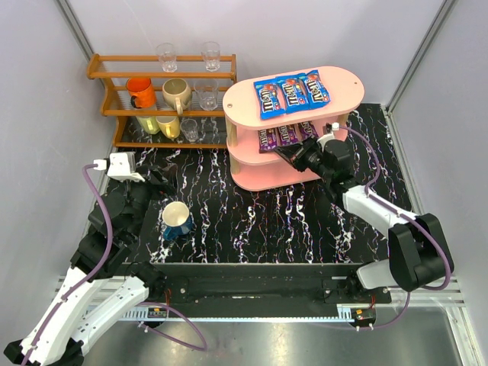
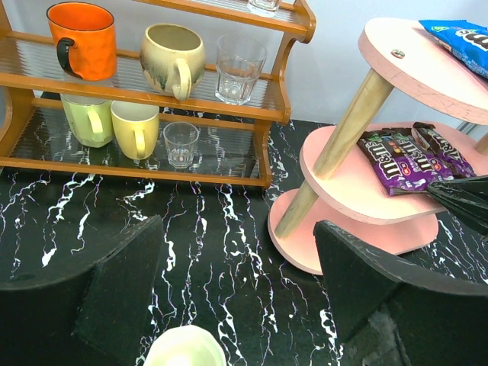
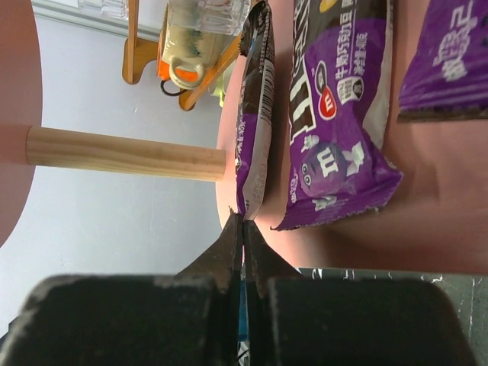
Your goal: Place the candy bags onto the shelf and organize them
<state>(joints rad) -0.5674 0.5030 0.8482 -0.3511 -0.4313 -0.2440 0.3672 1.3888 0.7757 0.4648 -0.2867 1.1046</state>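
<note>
Three blue candy bags [image 1: 292,94] lie side by side on the top board of the pink shelf [image 1: 351,80]. Purple-brown bags [image 1: 286,136] lie on the middle board. My right gripper [image 1: 284,155] reaches to the middle board's left front edge. In the right wrist view it [image 3: 242,221] is shut on the end seam of one purple bag [image 3: 255,114], which stands on edge at the board's rim beside two flat purple bags [image 3: 339,114]. My left gripper [image 2: 238,225] is open and empty, high over the table left of the shelf [image 2: 343,183].
A wooden slatted rack [image 1: 107,72] with mugs and glasses stands at the back left. A blue mug [image 1: 177,219] stands on the black marbled table just in front of my left gripper. Grey walls enclose the table.
</note>
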